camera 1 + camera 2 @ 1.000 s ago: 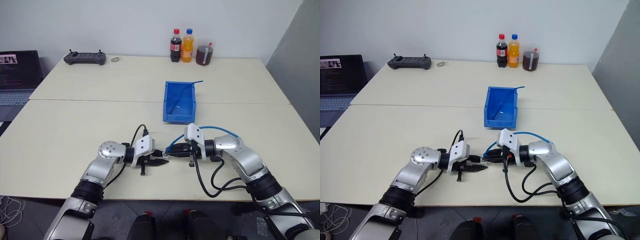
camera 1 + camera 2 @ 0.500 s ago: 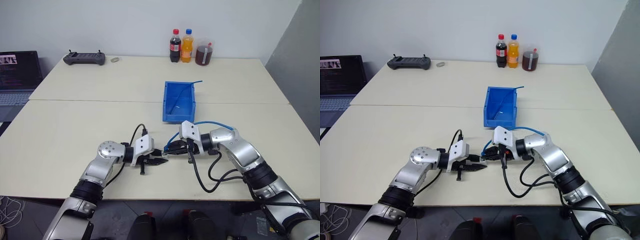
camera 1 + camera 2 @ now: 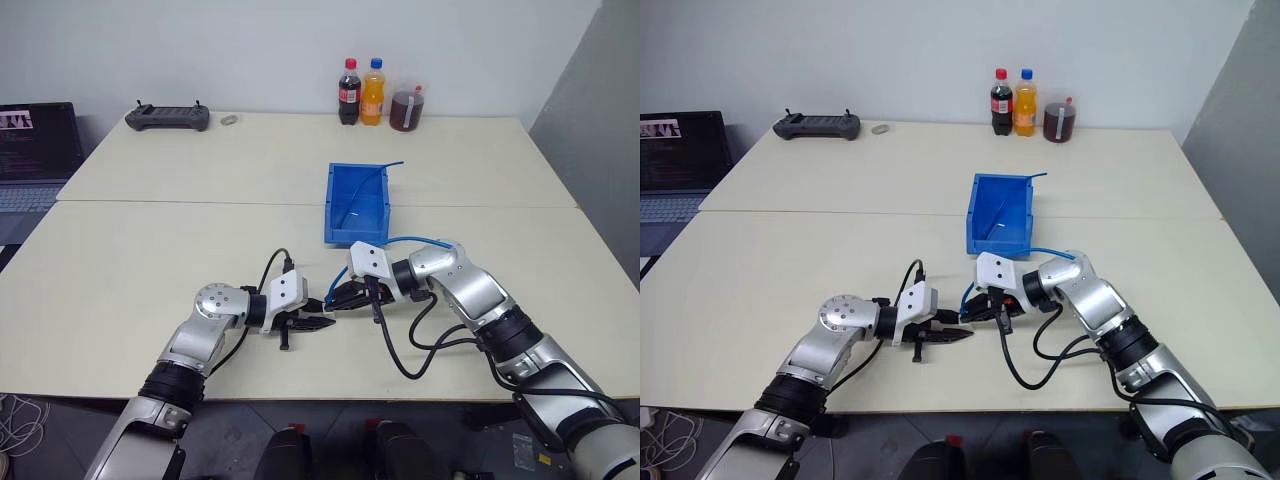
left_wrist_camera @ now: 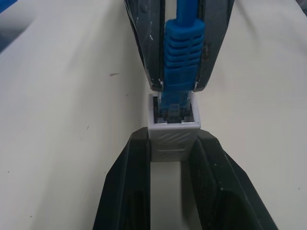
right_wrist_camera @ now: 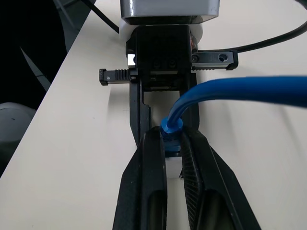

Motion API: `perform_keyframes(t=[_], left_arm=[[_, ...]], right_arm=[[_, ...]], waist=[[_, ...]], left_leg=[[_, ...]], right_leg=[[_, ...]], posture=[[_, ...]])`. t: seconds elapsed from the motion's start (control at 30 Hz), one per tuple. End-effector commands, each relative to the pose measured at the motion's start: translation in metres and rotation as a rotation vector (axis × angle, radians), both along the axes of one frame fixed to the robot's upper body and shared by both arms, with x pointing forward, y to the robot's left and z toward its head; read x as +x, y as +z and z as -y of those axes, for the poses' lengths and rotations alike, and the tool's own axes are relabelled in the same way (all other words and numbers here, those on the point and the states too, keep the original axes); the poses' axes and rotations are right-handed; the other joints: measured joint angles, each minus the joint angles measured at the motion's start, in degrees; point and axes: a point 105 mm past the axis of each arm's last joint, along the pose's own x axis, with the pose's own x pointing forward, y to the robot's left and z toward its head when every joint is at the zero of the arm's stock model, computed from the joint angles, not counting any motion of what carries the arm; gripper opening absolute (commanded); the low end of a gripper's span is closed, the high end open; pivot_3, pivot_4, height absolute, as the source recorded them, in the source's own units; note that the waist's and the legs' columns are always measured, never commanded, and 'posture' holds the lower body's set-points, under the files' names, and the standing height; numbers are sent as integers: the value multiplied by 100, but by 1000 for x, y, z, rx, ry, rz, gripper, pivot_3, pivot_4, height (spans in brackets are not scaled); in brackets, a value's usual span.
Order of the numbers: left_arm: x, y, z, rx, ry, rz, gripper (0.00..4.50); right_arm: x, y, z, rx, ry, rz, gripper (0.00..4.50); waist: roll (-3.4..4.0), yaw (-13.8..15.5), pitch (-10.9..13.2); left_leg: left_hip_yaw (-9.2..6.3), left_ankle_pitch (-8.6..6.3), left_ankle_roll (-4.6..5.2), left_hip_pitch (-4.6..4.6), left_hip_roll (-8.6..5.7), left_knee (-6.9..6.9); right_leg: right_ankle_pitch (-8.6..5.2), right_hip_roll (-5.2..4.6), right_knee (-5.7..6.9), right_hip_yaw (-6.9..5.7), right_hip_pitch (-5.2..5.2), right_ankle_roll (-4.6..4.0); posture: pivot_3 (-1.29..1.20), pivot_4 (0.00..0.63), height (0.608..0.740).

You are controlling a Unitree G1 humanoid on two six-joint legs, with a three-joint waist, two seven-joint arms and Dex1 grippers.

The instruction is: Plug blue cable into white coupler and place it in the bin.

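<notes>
**Plug meeting socket, head-on**

My left gripper [image 4: 173,148] clamps the white coupler [image 4: 173,125]; my right gripper [image 5: 173,143] pinches the blue cable [image 4: 180,52] by its ribbed boot. The clear plug sits at the socket mouth, directly ahead, its axis in line. The bin [image 3: 358,205] waits beyond, nearer my right arm.

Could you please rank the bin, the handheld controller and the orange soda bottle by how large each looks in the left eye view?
1. The bin, clearly the largest.
2. The handheld controller.
3. The orange soda bottle, though it covers about as much area as the controller, and both stand farther off than the bin, so unsure.
</notes>
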Motion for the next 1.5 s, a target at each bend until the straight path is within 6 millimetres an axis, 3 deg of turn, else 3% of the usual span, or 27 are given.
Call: perform_keyframes(t=[0.03,0.2,0.43,0.5,0.73,0.9,1.0,1.2,1.33,1.47,1.5], left_arm=[[-2,14,4,-36,-19,45,783],[-1,14,2,-29,-12,47,783],[5,13,1,-27,39,48,783],[6,14,2,-40,51,35,1482],[7,22,-5,-72,119,44,2900],[-4,58,-17,-220,311,69,3979],[0,69,-23,-268,439,108,4472],[-1,90,-19,-352,566,172,4472],[-4,93,-11,-412,630,168,4472],[-9,90,-3,-438,669,157,4472],[-10,90,-2,-442,673,156,4490]], right_arm=[[-3,-30,1,-77,-25,-40,203],[-3,-46,8,-115,-44,-70,203],[5,-40,8,-62,-105,-81,203],[8,-36,9,-44,-131,-65,203],[12,-3,13,95,-240,-88,203],[23,59,24,340,-430,-275,203],[40,86,33,415,-512,-345,203],[90,114,48,489,-701,-414,203],[126,115,56,451,-851,-365,203],[145,110,59,432,-944,-332,203],[147,109,59,421,-957,-317,528]], waist=[[0,-5,-4],[0,-25,-4],[0,-36,-5],[1,-33,-6],[1,5,-5],[5,3,5],[5,7,5],[6,2,6],[6,1,8],[5,-2,8],[5,-2,8]], left_leg=[[0,0,0,6,1,-1],[6,-2,1,86,2,-19],[3,-1,1,88,5,-18],[1,-1,1,88,5,-18],[-2,-1,0,86,2,-14],[-4,-1,-1,67,4,-14],[-10,-2,-1,67,2,-17],[-4,-2,-1,72,-2,-21],[7,-2,-1,69,-4,-26],[15,-2,-1,69,-4,-36],[15,-2,-1,69,-4,-38]], right_leg=[[-1,1,0,0,4,-1],[-14,2,-4,2,78,-19],[-14,7,0,2,78,-20],[-14,7,1,1,79,-20],[-14,4,3,-2,81,-20],[-14,-7,3,-1,66,-20],[-14,-9,0,-6,67,-20],[-14,-8,-7,-3,73,-20],[-13,-9,-12,6,68,-20],[-13,-9,-25,13,68,-20],[-13,-8,-26,14,67,-20]], posture=[[0,150,740],[0,150,740],[0,150,740],[0,150,740],[0,150,740],[0,150,740],[0,150,740],[0,150,740],[0,150,740],[0,150,740],[0,150,740]])
